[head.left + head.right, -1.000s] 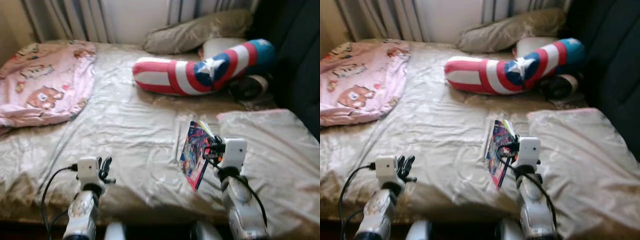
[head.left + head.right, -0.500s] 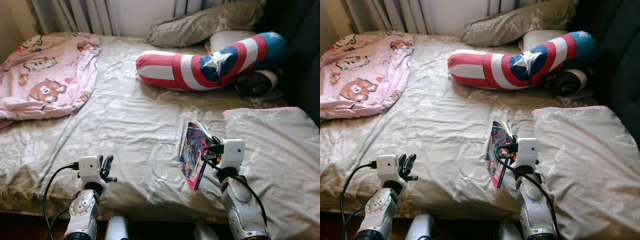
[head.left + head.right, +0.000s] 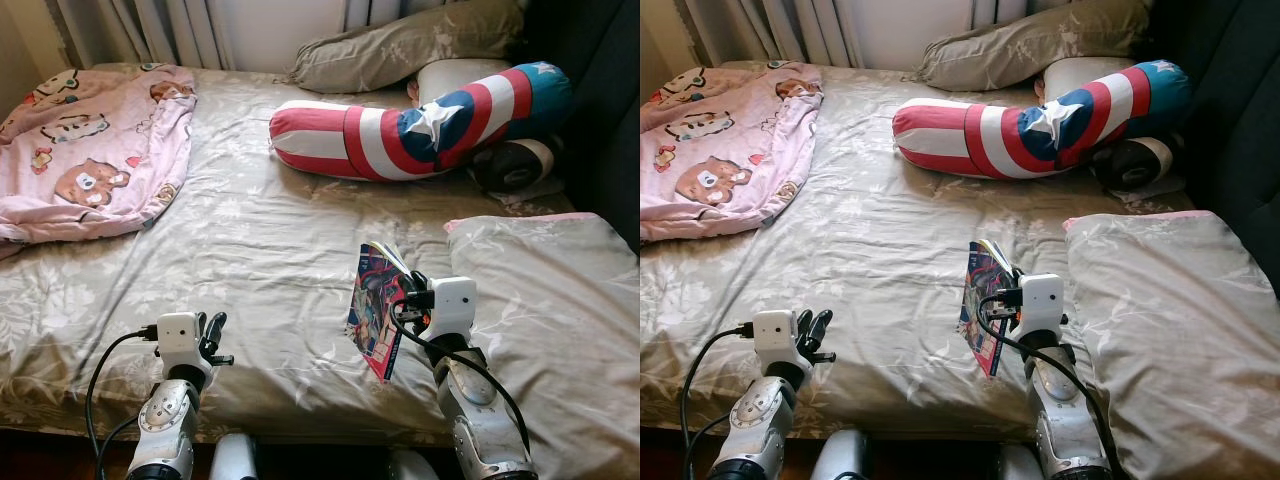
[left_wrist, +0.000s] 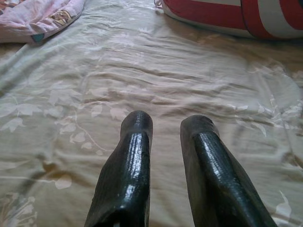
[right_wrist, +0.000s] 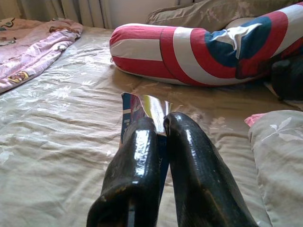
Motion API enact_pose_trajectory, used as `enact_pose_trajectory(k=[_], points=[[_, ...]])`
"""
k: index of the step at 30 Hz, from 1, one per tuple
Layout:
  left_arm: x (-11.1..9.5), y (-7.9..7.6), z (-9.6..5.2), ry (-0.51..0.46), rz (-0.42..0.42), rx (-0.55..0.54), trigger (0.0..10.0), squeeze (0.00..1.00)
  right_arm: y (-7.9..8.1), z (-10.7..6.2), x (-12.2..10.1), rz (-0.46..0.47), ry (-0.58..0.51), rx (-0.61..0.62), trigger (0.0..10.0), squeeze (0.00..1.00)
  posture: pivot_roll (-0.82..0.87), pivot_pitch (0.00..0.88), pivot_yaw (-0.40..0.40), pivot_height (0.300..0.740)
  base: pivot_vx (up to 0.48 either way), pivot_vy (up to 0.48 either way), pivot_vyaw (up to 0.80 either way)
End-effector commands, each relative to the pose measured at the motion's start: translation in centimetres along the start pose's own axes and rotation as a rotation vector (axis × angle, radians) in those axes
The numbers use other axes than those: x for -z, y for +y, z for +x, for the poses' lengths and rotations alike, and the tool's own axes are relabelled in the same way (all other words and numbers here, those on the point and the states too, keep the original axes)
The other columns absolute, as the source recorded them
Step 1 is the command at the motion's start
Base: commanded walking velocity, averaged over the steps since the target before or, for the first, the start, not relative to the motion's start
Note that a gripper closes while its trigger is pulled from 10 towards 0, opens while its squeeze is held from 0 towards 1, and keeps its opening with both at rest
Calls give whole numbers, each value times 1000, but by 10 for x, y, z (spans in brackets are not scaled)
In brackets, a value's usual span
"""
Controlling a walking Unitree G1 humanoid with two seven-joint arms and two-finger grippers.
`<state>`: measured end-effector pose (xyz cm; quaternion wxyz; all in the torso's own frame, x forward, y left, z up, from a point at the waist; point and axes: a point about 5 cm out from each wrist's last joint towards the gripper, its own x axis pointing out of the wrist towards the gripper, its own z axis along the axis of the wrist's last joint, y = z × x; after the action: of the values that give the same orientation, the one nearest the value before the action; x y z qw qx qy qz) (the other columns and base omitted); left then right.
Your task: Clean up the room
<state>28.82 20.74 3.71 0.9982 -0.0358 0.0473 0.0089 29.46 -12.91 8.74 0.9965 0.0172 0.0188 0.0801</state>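
While the right pincer [image 3: 408, 292] pinches a thin, glossy, brightly coloured booklet [image 3: 374, 310] between its two black fingers [image 5: 137, 156], the booklet stands nearly on edge, lifted above the bed [image 3: 260, 230] rather than lying flat on it. That bed is covered with a wrinkled beige sheet printed with pale leaves. Just beside the right arm, on its outer side, lies a large beige leaf-print pillow [image 3: 560, 300] with a pink edge. Further back, a long bolster cushion in red and white stripes with a blue patch and a white star [image 3: 420, 125] stretches across the bed. Behind it sit a beige leaf-print pillow [image 3: 400, 45] and a white one, and at its right end a dark round cushion [image 3: 510, 165] is tucked against a dark upholstered surface. A pink blanket printed with cartoon bears [image 3: 90, 150] is bunched at the far left corner, below striped curtains [image 3: 140, 30]. The left pincer [image 3: 208, 333] hovers low over the near edge of the bed, its fingers [image 4: 128, 161] narrowly parted and holding nothing.
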Motion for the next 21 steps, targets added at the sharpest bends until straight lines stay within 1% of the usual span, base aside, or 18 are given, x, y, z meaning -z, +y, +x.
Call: enact_pose_trajectory(k=[1, 12, 16, 21], points=[[-2, 2, 0, -3, 1, -4, 10000, 0, 2, 4, -12, -12, -60, -11, 10000, 0, 23, 91, -43, 639, 251, 0, 0], [-4, 2, 1, -11, -1, 0, 10000, 0, 0, 5, -16, -13, -77, -4, 10000, 0, 23, 92, -41, 639, 290, 0, 0], [-5, 2, 1, -13, 3, -3, 10000, 0, 1, 7, -18, -11, -84, -10, 10000, 0, 23, 94, -40, 639, 296, 0, 0], [-5, 1, 1, -17, -1, -5, 10000, 0, 7, 9, -25, 9, -121, -32, 10000, 0, 20, 96, -36, 639, 0, 0, 0]])
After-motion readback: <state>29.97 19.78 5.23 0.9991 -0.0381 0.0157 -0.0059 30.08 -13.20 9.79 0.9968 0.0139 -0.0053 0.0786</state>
